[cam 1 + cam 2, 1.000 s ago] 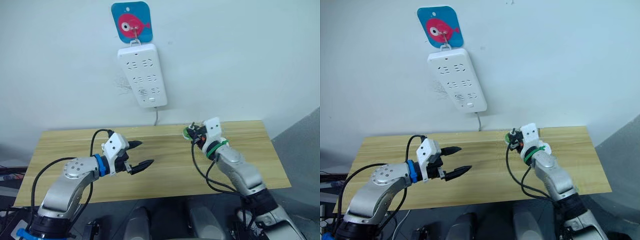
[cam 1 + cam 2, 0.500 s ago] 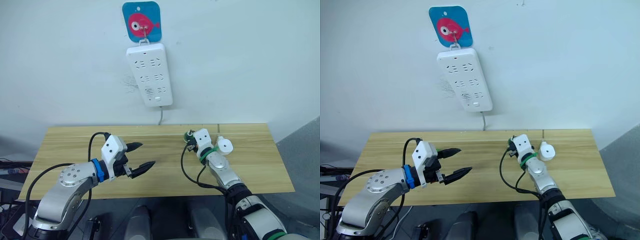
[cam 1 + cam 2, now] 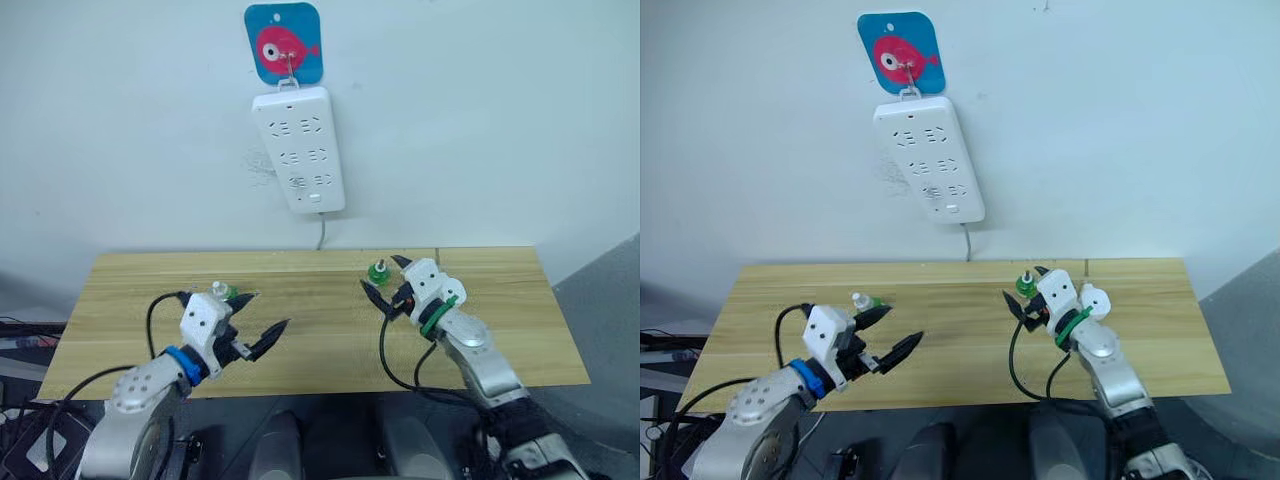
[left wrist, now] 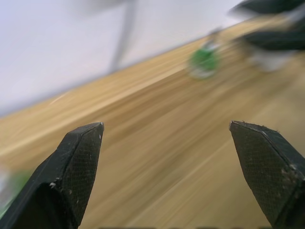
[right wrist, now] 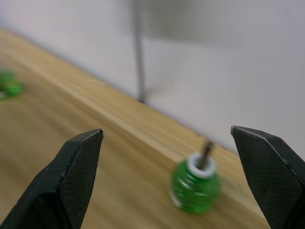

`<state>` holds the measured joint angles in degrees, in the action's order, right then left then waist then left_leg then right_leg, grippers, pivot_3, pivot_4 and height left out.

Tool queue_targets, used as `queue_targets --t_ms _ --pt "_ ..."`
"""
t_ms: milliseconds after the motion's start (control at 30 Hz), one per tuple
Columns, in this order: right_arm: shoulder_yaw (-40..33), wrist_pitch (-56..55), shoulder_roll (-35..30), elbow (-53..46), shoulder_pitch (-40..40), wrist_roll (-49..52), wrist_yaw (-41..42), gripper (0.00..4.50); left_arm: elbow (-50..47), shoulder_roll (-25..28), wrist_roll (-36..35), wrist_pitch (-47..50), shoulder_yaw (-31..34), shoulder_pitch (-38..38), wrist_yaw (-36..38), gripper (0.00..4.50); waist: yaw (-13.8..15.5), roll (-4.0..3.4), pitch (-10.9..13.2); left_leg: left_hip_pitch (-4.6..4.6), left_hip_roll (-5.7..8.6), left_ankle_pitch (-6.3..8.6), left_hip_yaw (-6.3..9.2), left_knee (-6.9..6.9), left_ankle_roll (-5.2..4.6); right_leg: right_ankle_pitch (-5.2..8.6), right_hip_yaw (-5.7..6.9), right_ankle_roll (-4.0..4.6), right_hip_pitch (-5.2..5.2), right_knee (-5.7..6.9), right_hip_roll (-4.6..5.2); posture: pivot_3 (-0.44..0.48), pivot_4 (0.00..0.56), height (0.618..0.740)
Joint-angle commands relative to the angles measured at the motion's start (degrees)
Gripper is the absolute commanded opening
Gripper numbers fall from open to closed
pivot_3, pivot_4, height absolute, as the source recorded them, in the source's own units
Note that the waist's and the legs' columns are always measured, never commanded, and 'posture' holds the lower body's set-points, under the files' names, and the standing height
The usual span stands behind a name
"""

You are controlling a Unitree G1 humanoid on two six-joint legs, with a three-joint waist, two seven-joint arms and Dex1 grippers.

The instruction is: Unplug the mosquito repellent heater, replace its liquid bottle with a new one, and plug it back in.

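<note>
- Mosquito repellent heater [image 3: 1094, 298] is off the wall and lies on the table [image 3: 330, 345], close against the outer side of my right wrist. It sits back of the fingertips, not ahead of them, and I cannot make out its long axis or which way its prongs point.
- My right gripper [image 5: 166, 130] is spread wide and holds nothing. It points toward the far edge of the table, away from the heater.
- A green bottle with a wick [image 5: 195, 186] stands upright ahead of those fingers, in line with the gap but not yet between them. It is near the table's far edge, to the right of the strip's cable.
- My left gripper [image 3: 905, 323] is also spread and empty, hovering over the left half of the table.
- A second green bottle [image 3: 862, 301] lies flat just beside the left gripper, on its far side. I cannot tell which bottle is the fresh one.
- The right arm is far nearer the heater, and I judge that to take it the wrist would have to pull back and turn outward.
- The power strip [image 3: 298, 150] hangs on the wall from the fish hook plate [image 3: 287, 42], its sockets free, well above both grippers.
- Nothing stands between the heater and the strip except my own right arm.
</note>
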<state>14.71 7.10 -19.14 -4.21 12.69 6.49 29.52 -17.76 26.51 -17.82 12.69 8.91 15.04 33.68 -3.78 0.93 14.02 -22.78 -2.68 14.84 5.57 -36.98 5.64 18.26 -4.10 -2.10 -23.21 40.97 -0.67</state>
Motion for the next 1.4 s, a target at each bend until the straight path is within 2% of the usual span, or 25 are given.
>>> queue_targets --t_ms 33,267,500,700,1067,1400 --pt "2.52 7.25 -3.06 -10.20 2.23 1.63 6.42 4.47 1.97 -2.20 0.24 -5.50 4.39 4.10 -2.15 4.50 0.01 0.02 0.02 0.00 0.00 0.00 0.04 0.00 0.00 0.00 0.02 0.00 0.03 -0.01 -0.01 -0.031 0.262 0.725" --pt "6.19 20.21 -2.70 -19.83 7.33 5.97 11.53 4.47 11.65 -4.85 2.66 -8.48 5.87 4.72 -5.91 4.50 0.51 0.17 0.38 0.00 0.02 0.00 0.07 -0.01 0.00 0.01 0.05 -0.01 0.03 -0.02 -0.03 -0.028 0.279 0.725" --pt "8.79 29.30 -4.82 -26.07 7.20 7.19 12.38 4.47 21.35 -4.91 4.16 -10.05 6.03 -3.22 -8.51 4.50 0.72 0.39 1.49 -0.09 0.05 0.00 0.15 -0.02 0.01 0.00 0.13 -0.01 0.03 -0.10 0.01 -0.063 0.310 0.725" --pt "10.48 33.91 -7.30 -28.24 7.01 4.62 10.24 4.47 28.32 -4.39 5.19 -10.95 5.17 -10.50 -8.25 4.50 0.14 0.44 2.82 -0.08 0.03 0.00 0.14 -0.01 0.00 0.00 0.14 -0.01 0.01 -0.09 -0.01 -0.122 0.351 0.725" --pt "9.89 40.62 -7.47 -33.40 4.42 5.52 6.96 4.47 41.01 -4.06 7.88 -14.93 4.42 -20.71 -8.64 4.50 -1.07 0.57 5.28 -0.13 0.02 0.00 0.13 0.02 0.00 0.00 0.15 -0.01 -0.02 -0.10 0.02 -0.178 0.406 0.725" --pt "8.98 43.61 -8.51 -36.03 2.72 6.82 6.10 4.47 48.62 -4.05 9.13 -19.64 2.74 -25.78 -6.82 4.50 -1.24 0.47 6.44 -0.11 0.04 -0.01 0.04 -0.01 0.02 -0.01 0.07 -0.07 -0.02 -0.09 0.03 -0.186 0.420 0.725"
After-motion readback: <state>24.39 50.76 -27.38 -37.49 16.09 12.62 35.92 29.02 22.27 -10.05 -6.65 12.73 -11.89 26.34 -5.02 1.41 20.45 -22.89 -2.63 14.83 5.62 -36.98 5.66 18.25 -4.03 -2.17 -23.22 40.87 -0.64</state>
